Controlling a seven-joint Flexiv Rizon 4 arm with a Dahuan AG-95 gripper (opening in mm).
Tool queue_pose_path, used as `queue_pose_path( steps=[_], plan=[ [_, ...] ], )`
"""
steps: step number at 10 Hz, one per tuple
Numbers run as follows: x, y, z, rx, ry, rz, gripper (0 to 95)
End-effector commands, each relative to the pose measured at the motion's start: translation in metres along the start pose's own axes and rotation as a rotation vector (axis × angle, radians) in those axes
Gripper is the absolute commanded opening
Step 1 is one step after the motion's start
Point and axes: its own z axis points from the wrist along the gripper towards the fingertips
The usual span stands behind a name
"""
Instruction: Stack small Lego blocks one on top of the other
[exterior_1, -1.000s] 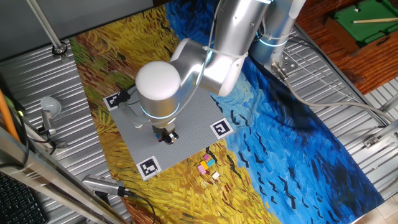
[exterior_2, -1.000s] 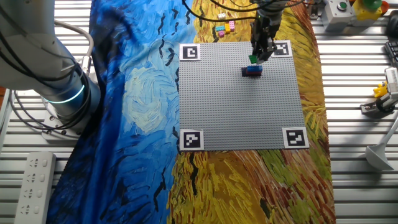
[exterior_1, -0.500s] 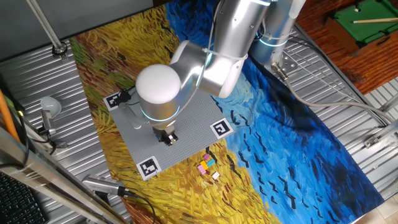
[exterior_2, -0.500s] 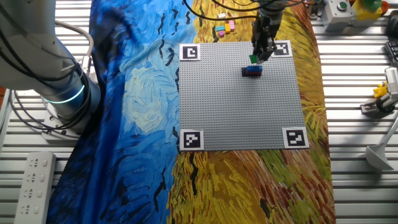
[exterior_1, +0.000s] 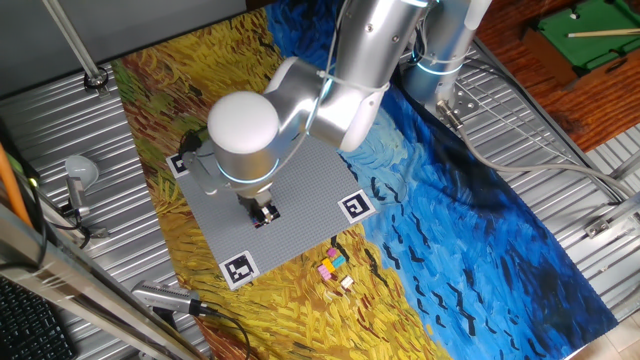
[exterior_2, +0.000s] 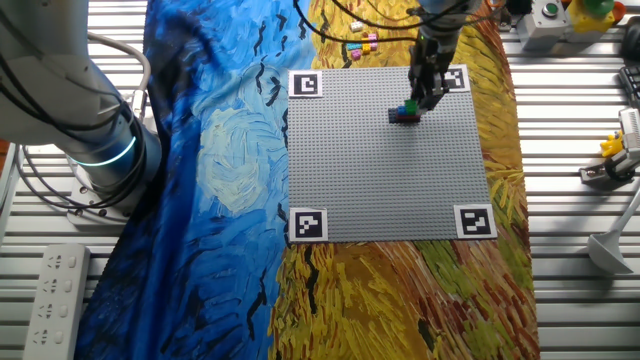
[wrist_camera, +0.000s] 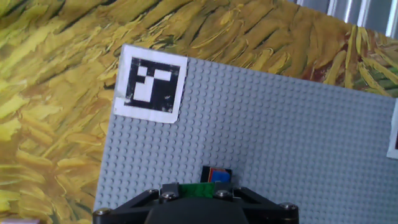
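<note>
My gripper (exterior_2: 414, 103) hovers low over the far right part of the grey baseplate (exterior_2: 380, 180) and is shut on a green small Lego block (wrist_camera: 200, 191). In the hand view the green block fills the gap between the two dark jaws. Just beyond it, on the plate, stands a blue block on a red one (wrist_camera: 217, 175). From the other fixed view the green block (exterior_2: 408, 106) sits right over this little stack (exterior_2: 403, 117), touching or nearly touching it. In one fixed view the gripper (exterior_1: 264, 211) hides the stack.
Loose pink, yellow and white blocks (exterior_1: 333, 264) lie on the painted cloth off the plate's edge; the other fixed view shows this cluster (exterior_2: 363, 44) too. Black-and-white tags (wrist_camera: 151, 87) mark the plate corners. The arm's base (exterior_2: 95, 150) stands at the left.
The gripper has shifted with the green block from just beyond the blue-and-red stack to directly over it, at the same height.
</note>
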Motion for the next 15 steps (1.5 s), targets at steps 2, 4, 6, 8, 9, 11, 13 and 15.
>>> queue_pose_path(
  steps=[2,4,6,8,9,11,13,15],
  plan=[
    [-0.002,0.001,0.001,-0.008,0.007,0.047,19.0],
    [-0.007,0.002,0.004,-0.008,0.007,0.047,19.0],
    [-0.008,0.003,0.007,-0.010,0.005,0.045,19.0],
    [-0.010,0.005,0.009,-0.011,0.006,0.047,19.0],
    [-0.010,0.005,0.009,-0.013,0.007,0.050,19.0],
    [-0.009,0.005,0.010,-0.014,0.010,0.055,19.0],
    [-0.008,0.004,0.010,-0.015,0.013,0.063,19.0],
    [-0.008,0.004,0.011,-0.014,0.015,0.077,19.0]
  ],
)
